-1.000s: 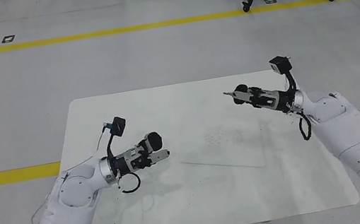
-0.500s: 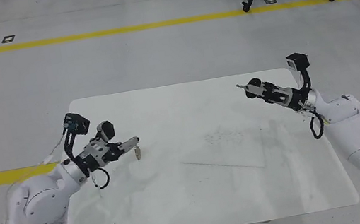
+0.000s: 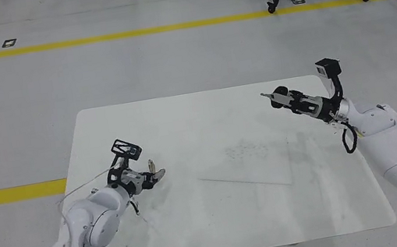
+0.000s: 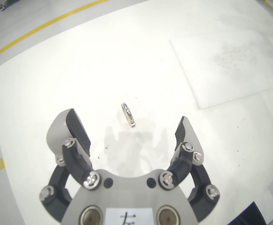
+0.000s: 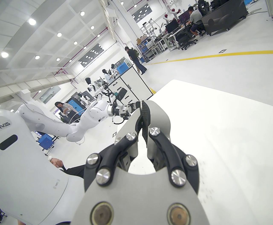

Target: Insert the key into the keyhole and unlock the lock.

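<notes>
The left hand [image 3: 156, 175] hangs low over the tabletop [image 3: 238, 219] with its fingers spread wide. The small padlock [image 4: 128, 115] lies just ahead of them, untouched. The right hand [image 5: 142, 113] is pinched tight on the key [image 3: 264, 96], held up well apart on the far side. The lock probably needs gripping first. The left hand should close squarely on its body, leave the keyhole uncovered, and avoid nudging so light a piece away.

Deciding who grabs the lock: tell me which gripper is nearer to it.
Left. The left gripper, open, sits right beside the lock on the table; the right gripper, shut on the key, is far across the table.
</notes>
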